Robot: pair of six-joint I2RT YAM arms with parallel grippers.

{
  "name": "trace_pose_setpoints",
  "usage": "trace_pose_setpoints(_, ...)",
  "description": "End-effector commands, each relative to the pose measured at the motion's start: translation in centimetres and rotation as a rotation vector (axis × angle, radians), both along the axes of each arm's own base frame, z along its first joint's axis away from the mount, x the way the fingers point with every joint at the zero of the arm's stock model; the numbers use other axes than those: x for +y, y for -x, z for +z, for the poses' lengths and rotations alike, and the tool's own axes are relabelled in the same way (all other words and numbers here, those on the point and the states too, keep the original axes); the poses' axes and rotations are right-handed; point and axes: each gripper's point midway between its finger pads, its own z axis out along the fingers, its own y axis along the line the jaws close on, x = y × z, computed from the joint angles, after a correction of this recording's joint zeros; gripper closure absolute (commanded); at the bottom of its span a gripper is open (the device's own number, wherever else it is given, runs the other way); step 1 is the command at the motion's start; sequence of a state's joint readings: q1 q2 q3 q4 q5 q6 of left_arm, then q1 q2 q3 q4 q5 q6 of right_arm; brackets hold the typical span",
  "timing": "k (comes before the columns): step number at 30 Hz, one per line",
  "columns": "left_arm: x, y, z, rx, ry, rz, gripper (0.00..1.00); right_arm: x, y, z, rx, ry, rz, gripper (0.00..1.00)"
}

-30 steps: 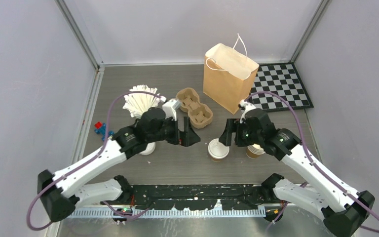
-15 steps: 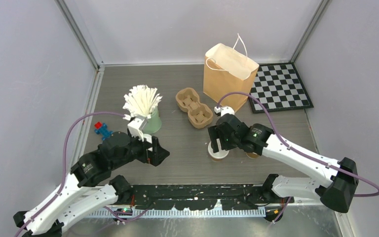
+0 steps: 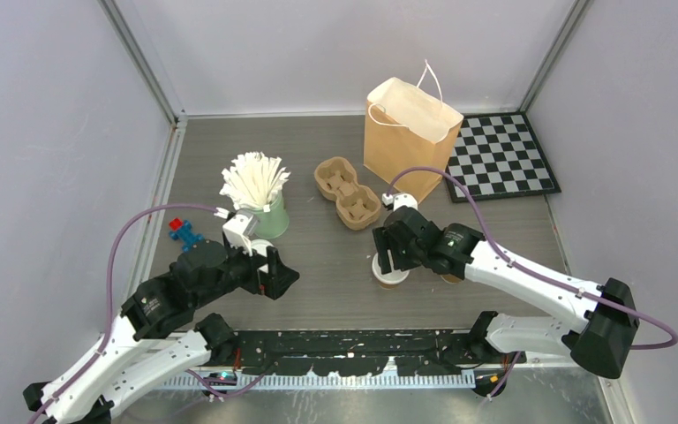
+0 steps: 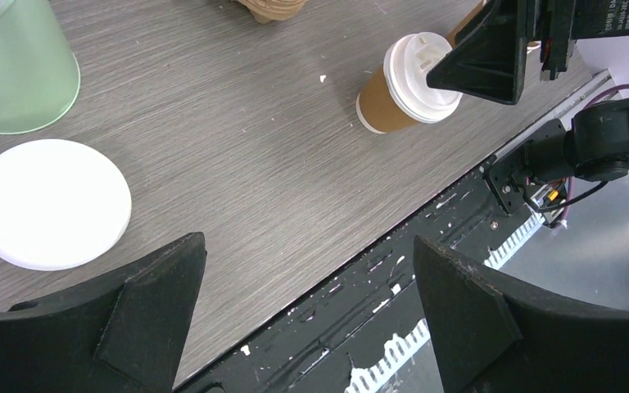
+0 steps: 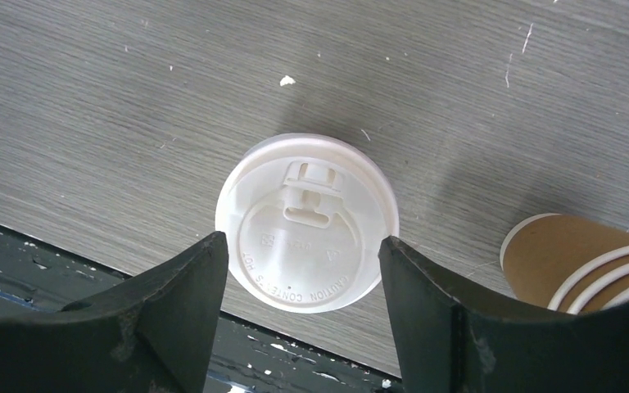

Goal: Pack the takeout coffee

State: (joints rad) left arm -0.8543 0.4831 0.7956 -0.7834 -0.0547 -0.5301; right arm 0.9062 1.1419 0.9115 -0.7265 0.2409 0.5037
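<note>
Just below the middle of the overhead view, the right hand [image 5: 303,246] hangs over the takeout coffee, a small brown kraft paper cup with a round white plastic lid [image 5: 307,223]. Its jaws stand apart, one on either side of the lid, and the right wrist view puts the lid almost centred between them. I cannot tell whether either finger touches the rim. The cup stands upright on the grey wood-grain tabletop [image 3: 318,291] near its lower edge.

The step in hand looks like the grasp. To do it well, the hand should probably come down until its pads face the paper wall under the lid rim, since closing on the lid alone could pop it off. The squeeze should be light, as thin paper is likely to buckle, and the cup should stay upright throughout.

Just right of the cup, at the lower right of the wrist view, is a stack of lidless brown paper cups [image 5: 581,262]; the right-side finger needs to drop between the two without nudging the stack.

Further up the overhead view lie a moulded pulp cup carrier [image 3: 349,190] and an open brown paper bag with cord handles [image 3: 406,141], the likely destinations.

At lower left, the left hand [image 4: 307,254] is open and empty, with a loose white lid [image 4: 49,203] nearby.
</note>
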Motion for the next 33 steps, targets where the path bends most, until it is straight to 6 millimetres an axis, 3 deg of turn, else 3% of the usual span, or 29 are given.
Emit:
trace_pose_setpoints(1,0.3,-0.4,0.0,-0.026,-0.018,0.014,0.0,0.8,-0.4,-0.1,-0.008,-0.028,-0.013,0.29)
trace_pose_setpoints(5,0.5,-0.6,-0.2,-0.028,-0.028,0.024,0.0,0.8,-0.4,-0.2,-0.003,-0.023,-0.014,0.3)
trace_pose_setpoints(8,0.6,-0.9,-0.4,-0.029,-0.048,0.036,0.0,0.8,-0.4,1.0,-0.002,-0.029,-0.024,0.29)
trace_pose_setpoints(15,0.3,-1.3,-0.7,-0.022,-0.079,0.029,0.0,-0.1,-1.1,9.5,-0.14,-0.123,-0.051,0.22)
trace_pose_setpoints(22,1.3,-1.6,-0.4,-0.038,-0.084,0.074,0.0,-0.6,-3.6,15.3,-0.302,-0.159,-0.127,0.25)
trace_pose_setpoints(26,2.1,-1.7,0.1,-0.057,-0.074,0.113,0.0,0.3,-6.0,15.3,-0.385,-0.097,-0.114,0.25)
trace_pose_setpoints(33,2.7,-1.2,1.6,-0.128,0.007,0.119,0.0,4.5,-10.3,11.0,-0.367,0.055,-0.062,0.27)
